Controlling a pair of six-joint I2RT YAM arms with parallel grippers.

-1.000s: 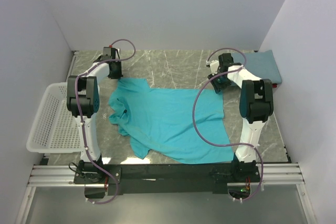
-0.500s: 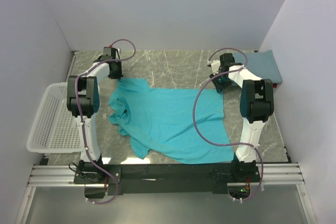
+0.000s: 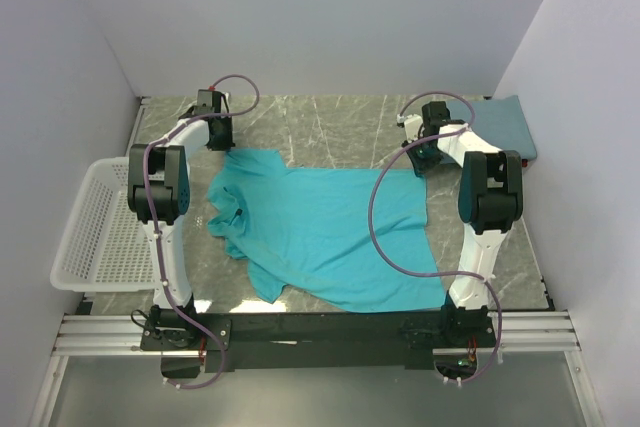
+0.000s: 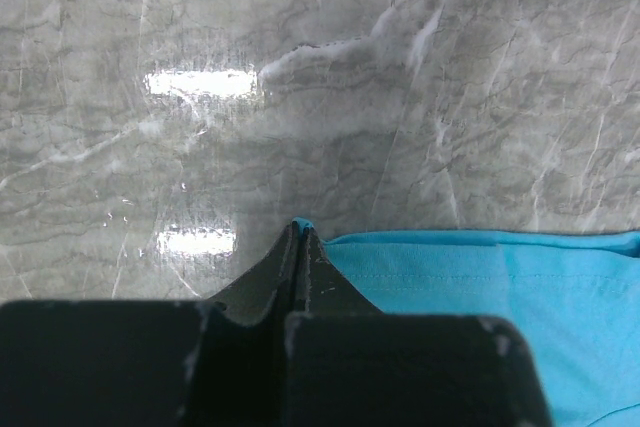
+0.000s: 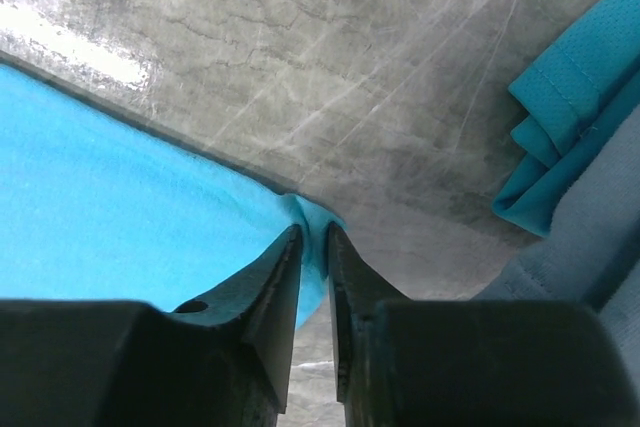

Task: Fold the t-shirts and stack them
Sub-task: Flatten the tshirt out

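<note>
A bright teal t-shirt (image 3: pixel 320 227) lies spread on the grey marble table, collar at the left. My left gripper (image 3: pixel 216 137) is shut on its far left corner; the left wrist view shows a sliver of teal cloth (image 4: pixel 480 277) pinched at the fingertips (image 4: pixel 300 232). My right gripper (image 3: pixel 424 155) is closing on the far right corner, teal cloth (image 5: pixel 120 197) bunched between the fingers (image 5: pixel 312 237). A slate-blue folded t-shirt (image 3: pixel 508 127) lies at the far right corner of the table, and shows in the right wrist view (image 5: pixel 600 237).
A white mesh basket (image 3: pixel 95 222) stands off the table's left edge. White walls close in the back and both sides. A folded teal cloth edge (image 5: pixel 575 117) shows beside the slate-blue shirt in the right wrist view.
The right gripper has stayed in place at the shirt corner. The left arm has not visibly moved.
</note>
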